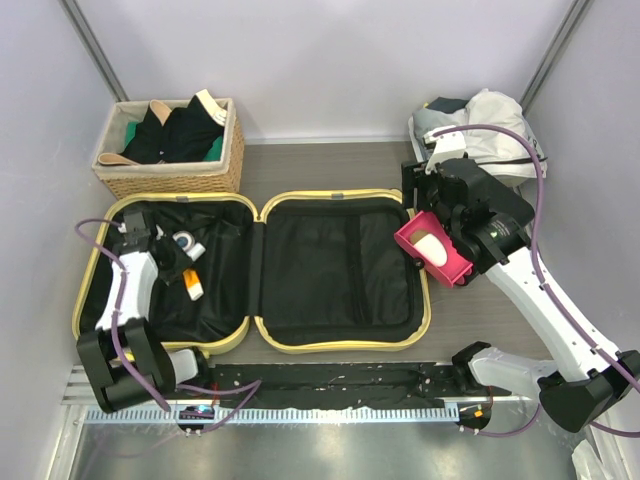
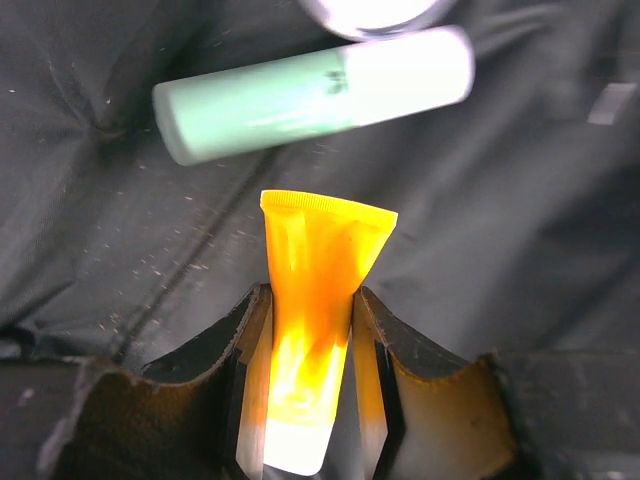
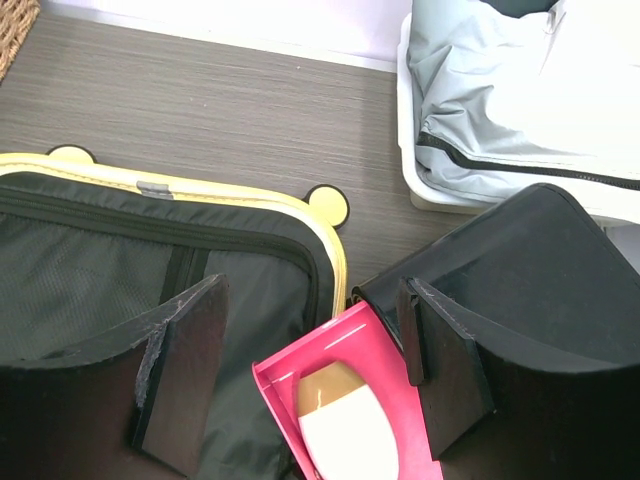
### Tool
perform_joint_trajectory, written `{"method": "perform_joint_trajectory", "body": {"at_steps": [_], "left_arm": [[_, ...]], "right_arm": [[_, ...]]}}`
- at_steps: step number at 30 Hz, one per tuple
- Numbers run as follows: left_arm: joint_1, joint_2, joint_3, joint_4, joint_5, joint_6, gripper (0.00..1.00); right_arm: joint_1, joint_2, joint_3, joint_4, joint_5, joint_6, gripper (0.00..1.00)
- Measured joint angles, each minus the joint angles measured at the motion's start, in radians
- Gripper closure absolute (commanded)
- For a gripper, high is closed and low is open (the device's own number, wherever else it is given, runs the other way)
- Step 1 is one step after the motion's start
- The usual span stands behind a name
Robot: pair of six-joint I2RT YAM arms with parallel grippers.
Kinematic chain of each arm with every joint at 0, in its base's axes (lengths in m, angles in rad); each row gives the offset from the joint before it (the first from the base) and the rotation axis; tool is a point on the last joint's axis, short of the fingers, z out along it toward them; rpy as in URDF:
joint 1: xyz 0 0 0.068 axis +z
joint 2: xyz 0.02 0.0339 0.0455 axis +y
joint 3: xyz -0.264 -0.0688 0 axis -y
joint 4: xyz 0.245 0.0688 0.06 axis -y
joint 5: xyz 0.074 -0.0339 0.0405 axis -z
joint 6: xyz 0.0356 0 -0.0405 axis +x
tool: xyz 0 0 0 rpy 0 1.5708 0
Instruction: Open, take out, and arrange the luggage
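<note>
The pale-yellow luggage [image 1: 340,195] lies open flat, both black-lined halves up. In its left half my left gripper [image 1: 178,262] is shut on an orange tube [image 2: 318,290], whose white cap end sits deep between the fingers [image 2: 250,340]. A mint-and-white tube [image 2: 310,92] lies on the lining just beyond. My right gripper [image 3: 312,290] hangs open over the case's right rim [image 3: 320,235], above a pink box [image 3: 370,360] holding a white bottle [image 3: 345,430]. The pink box [image 1: 432,255] leans at that rim; the right finger is next to its edge, the left finger well apart.
A wicker basket [image 1: 170,178] of dark clothes stands behind the left half. A white bin [image 3: 410,170] with a grey garment [image 1: 480,125] sits at the back right. A black object [image 3: 540,250] lies beside the pink box. A black strip [image 1: 330,378] runs along the near edge.
</note>
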Motion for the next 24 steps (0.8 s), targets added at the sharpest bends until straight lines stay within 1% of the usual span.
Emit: {"method": "perform_joint_trajectory", "body": {"at_steps": [6,8,13,19,22,24], "left_arm": [[-0.022,-0.152,0.02,-0.023,0.047,-0.025,0.66],[-0.053,-0.195,0.021,-0.029,0.054,-0.037,0.66],[-0.172,-0.302,0.021,-0.042,0.061,-0.093,0.66],[-0.325,-0.428,0.013,-0.016,0.058,-0.202,0.67],[-0.398,-0.443,0.013,0.019,0.056,-0.243,0.67],[-0.449,-0.421,0.016,0.056,0.055,-0.262,0.67]], "right_arm": [[0.0,0.002,-0.008,0.021,-0.016,0.019,0.26],[0.0,0.004,-0.008,0.034,-0.041,0.034,0.26],[0.0,0.008,-0.01,0.074,-0.116,0.079,0.26],[0.0,0.036,-0.017,0.138,-0.248,0.143,0.27],[0.003,0.064,-0.028,0.178,-0.328,0.182,0.28],[0.012,0.083,-0.033,0.203,-0.375,0.208,0.28]]}}
